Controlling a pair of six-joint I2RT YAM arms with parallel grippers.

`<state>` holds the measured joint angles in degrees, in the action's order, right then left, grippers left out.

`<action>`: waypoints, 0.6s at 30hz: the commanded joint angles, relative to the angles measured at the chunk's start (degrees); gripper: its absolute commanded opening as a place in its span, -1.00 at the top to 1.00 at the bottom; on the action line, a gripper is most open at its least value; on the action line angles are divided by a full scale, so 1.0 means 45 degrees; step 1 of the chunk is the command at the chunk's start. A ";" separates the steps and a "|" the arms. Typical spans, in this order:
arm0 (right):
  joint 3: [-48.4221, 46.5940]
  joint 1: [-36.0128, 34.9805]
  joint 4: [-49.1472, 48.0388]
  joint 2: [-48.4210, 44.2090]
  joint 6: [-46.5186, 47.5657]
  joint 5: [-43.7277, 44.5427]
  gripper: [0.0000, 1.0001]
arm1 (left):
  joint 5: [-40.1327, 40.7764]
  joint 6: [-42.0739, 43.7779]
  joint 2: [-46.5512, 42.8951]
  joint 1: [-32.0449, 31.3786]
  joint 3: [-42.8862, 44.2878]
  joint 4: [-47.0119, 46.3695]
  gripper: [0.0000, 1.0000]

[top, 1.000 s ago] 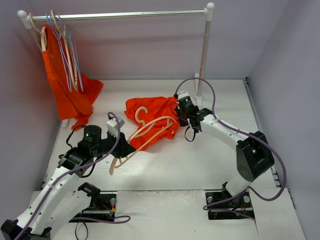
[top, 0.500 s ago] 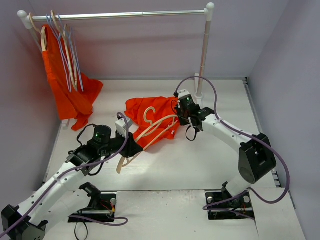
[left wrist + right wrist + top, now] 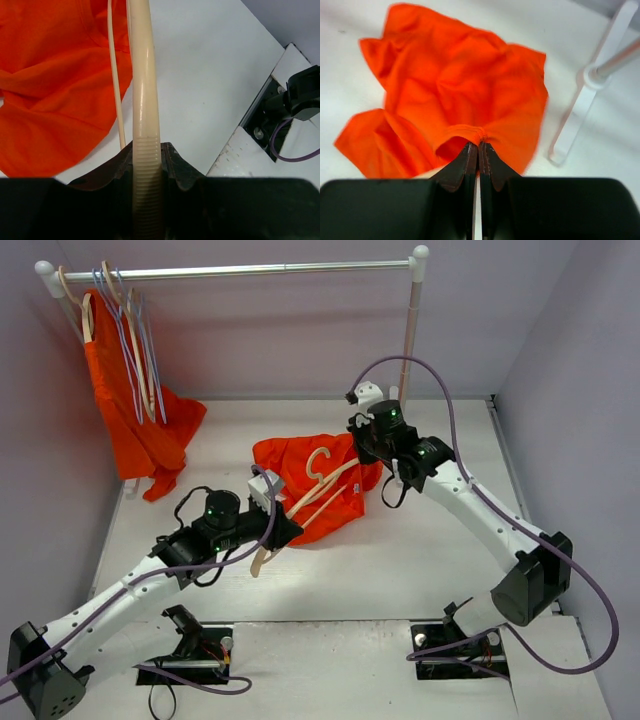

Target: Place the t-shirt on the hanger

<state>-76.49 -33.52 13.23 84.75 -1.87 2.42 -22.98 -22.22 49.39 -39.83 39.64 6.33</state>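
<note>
At the far left a second orange garment (image 3: pixel 125 420) hangs on the clothes rail (image 3: pixel 240 270), together with some thin lilac wire hangers (image 3: pixel 128 340). I leave them alone, because they are not part of this job.

Going right, my left gripper (image 3: pixel 286 530) is closed around one thick arm of the cream hanger (image 3: pixel 320 478). In the left wrist view the ribbed end of that arm (image 3: pixel 146 150) sits tightly between the two fingers. I hold it by the end so that the hook and the other arm are free and point toward the cloth. The hanger is tilted and lies across the t-shirt (image 3: pixel 285 462), with the hook over the fabric. Whether it touches the fabric there, I cannot tell.

The t-shirt is crumpled on the table (image 3: pixel 420 560), in the middle, between the two arms. It is not yet on the hanger.

Further right, my right gripper (image 3: pixel 363 452) is pressed shut on a small fold of the t-shirt's edge. The right wrist view shows the fabric (image 3: pixel 460 85) bunched at the fingertips (image 3: pixel 470 152). I judge this pinch is there to lift the edge and open the garment, so the hanger's arm can slide inside.

Just beside that, the rack's white upright post (image 3: pixel 408 340) stands close. It may get in the way when this arm pulls upward.
</note>
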 commanded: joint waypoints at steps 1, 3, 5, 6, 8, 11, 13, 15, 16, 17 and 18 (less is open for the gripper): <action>-0.1766 -0.0402 0.0356 -0.0630 0.1000 -0.0420 1.00 | 0.0671 0.0795 0.0197 -0.0951 0.1131 -0.2497 1.00; -0.2394 -0.0637 0.0671 -0.0591 0.1273 -0.0478 0.99 | 0.1355 0.1264 0.0159 -0.1399 0.1269 -0.2869 1.00; -0.3370 -0.0793 0.1101 -0.0552 0.1352 -0.0849 0.99 | 0.1610 0.1479 0.0061 -0.1519 0.1425 -0.3513 1.00; -0.3664 -0.0852 0.1199 -0.0475 0.1430 -0.0907 0.99 | 0.1843 0.1500 0.0022 -0.1538 0.1445 -0.3767 1.00; -0.4582 -0.1085 0.1530 -0.0416 0.1508 -0.0927 0.99 | 0.2020 0.1558 -0.0114 -0.1558 0.1504 -0.4470 1.00; -0.5443 -0.1417 0.1941 -0.0240 0.1548 -0.0888 0.99 | 0.2664 0.1558 -0.0348 -0.1558 0.1388 -0.5389 1.00; -0.5115 -0.1497 0.1923 -0.0395 0.1432 -0.0675 0.99 | 0.3405 0.1520 -0.0485 -0.1558 0.1096 -0.5837 1.00; -0.4549 -0.1536 0.1728 -0.0590 0.1295 -0.0576 1.00 | 0.4552 0.1422 -0.0564 -0.1578 0.0822 -0.5840 1.00; -0.4198 -0.1517 0.1650 -0.0727 0.1120 -0.0092 1.00 | 0.4831 0.1228 -0.0661 -0.1558 0.0647 -0.5840 1.00; -0.3537 -0.1516 0.1514 -0.1037 0.1022 0.0028 1.00 | 0.4988 0.1168 -0.0701 -0.1558 0.0219 -0.5859 1.00; -0.3240 -0.1536 0.1241 -0.1195 0.0943 0.0107 1.00 | 0.4990 0.1110 -0.0721 -0.1558 -0.0017 -0.6033 1.00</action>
<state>-94.91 -40.23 19.53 82.11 3.64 0.27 -7.22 -16.69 47.59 -46.94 40.71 -10.04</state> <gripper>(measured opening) 0.047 0.197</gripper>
